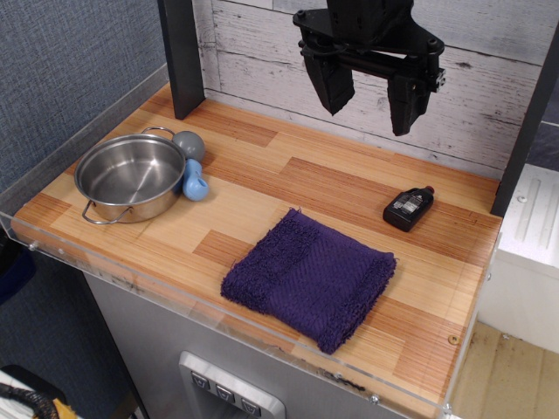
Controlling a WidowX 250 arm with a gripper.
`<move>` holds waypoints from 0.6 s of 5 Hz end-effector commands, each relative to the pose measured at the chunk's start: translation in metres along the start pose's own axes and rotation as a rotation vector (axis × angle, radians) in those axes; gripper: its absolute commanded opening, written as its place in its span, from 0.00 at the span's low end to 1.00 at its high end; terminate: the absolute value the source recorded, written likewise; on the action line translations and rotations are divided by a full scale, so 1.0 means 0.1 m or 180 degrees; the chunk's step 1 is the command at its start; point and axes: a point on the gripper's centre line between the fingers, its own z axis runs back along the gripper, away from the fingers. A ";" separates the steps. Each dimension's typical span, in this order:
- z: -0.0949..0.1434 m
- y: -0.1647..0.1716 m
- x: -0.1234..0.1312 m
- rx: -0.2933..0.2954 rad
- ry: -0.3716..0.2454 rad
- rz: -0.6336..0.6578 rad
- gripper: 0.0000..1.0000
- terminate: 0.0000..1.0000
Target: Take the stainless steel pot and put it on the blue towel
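The stainless steel pot (130,177) sits empty on the left part of the wooden counter, with thin wire loop handles at its front left and back. The blue towel (309,277), a dark indigo folded cloth, lies on the counter's front middle, right of the pot. My gripper (370,105) hangs high above the back of the counter, far right of the pot and behind the towel. Its two black fingers are spread apart with nothing between them.
A small scoop with a grey bowl and blue handle (192,166) lies against the pot's right side. A small black bottle with a red cap (408,208) lies at the back right. A black post (181,57) stands at the back left. A clear rim (218,314) edges the counter's front.
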 end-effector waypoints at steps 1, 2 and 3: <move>0.00 0.00 0.00 0.0000 0.0000 0.0000 1.00 0.00; 0.13 0.36 -0.13 0.0251 0.0059 0.0067 1.00 0.00; 0.24 0.60 -0.21 0.0407 0.0016 0.0013 1.00 0.00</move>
